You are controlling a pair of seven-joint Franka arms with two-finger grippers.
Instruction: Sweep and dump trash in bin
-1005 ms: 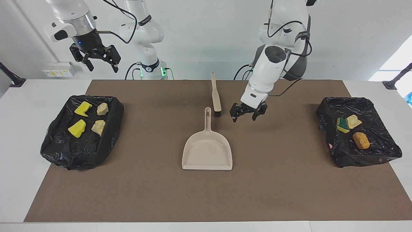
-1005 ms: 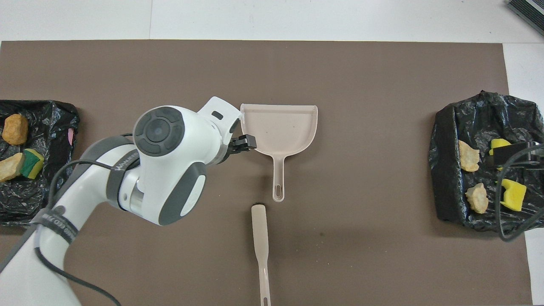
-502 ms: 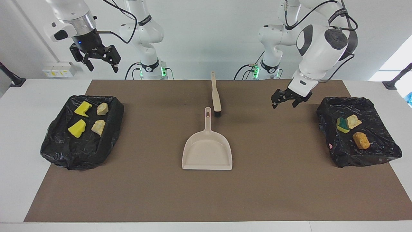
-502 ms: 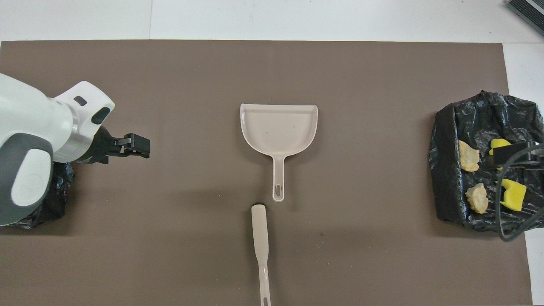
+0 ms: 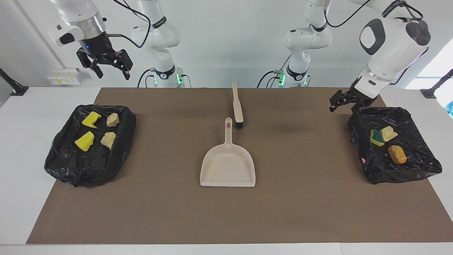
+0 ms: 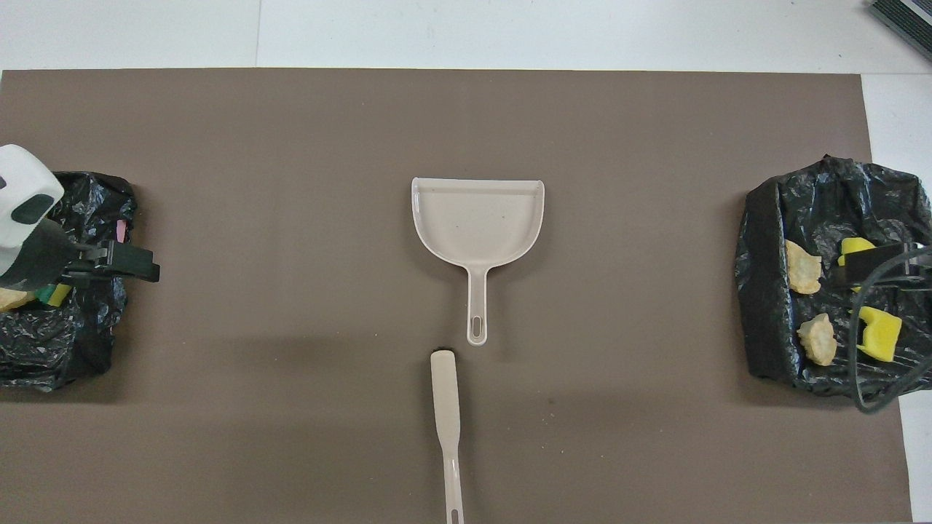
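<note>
The trash lies in two black-bagged bins. The bin (image 5: 63, 159) at the right arm's end holds two yellow sponge wedges (image 5: 91, 119) (image 5: 85, 141) and two pastry pieces (image 5: 112, 119) (image 5: 108, 139). The bin (image 5: 417, 166) at the left arm's end holds a green-backed sponge (image 5: 376, 137), a pastry piece (image 5: 388, 133) and a brown bun (image 5: 396, 154). My left gripper (image 5: 341, 104) is open and empty, in the air over the edge of its bin that faces the table's middle. It also shows in the overhead view (image 6: 131, 262). My right gripper (image 5: 110, 72) is open, empty and raised high over its bin, waiting.
A beige dustpan (image 5: 228, 166) lies flat at the middle of the brown mat (image 5: 311, 205), its handle pointing at the robots. A beige brush (image 5: 237, 104) lies nearer to the robots, in line with the handle. Both show in the overhead view, dustpan (image 6: 477, 218) and brush (image 6: 445, 407).
My left arm has swung away from beside the dustpan handle and brush to the bin at its own end of the table. The right arm, dustpan, brush and trash have not moved.
</note>
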